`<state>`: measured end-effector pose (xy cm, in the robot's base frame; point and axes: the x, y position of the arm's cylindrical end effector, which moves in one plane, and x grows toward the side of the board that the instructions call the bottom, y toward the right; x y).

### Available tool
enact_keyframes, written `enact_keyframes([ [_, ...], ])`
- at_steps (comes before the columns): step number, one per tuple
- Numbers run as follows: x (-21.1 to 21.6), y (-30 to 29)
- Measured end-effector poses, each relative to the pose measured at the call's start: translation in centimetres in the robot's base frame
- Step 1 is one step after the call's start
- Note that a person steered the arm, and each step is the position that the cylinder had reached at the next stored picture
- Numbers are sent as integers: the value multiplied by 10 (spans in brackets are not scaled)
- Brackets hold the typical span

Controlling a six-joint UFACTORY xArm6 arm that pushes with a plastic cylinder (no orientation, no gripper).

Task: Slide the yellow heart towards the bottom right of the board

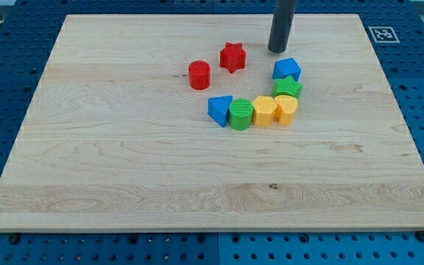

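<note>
The yellow heart (286,108) lies right of the board's middle, at the right end of a curved row of blocks. It touches a yellow hexagon (263,111) on its left and a green star (288,87) above it. My tip (277,50) rests on the board near the view's top, just above and left of a blue cube (286,69) and well above the heart. It touches no block.
A green cylinder (241,114) and a blue triangle (219,110) continue the row to the left. A red star (232,57) and a red cylinder (199,74) lie left of my tip. The wooden board (124,177) sits on a blue pegboard table.
</note>
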<state>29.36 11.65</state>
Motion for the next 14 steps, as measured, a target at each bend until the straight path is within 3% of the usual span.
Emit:
enact_keyframes([
  [5, 34, -38],
  [6, 72, -38],
  [10, 160, 1],
  [14, 247, 4],
])
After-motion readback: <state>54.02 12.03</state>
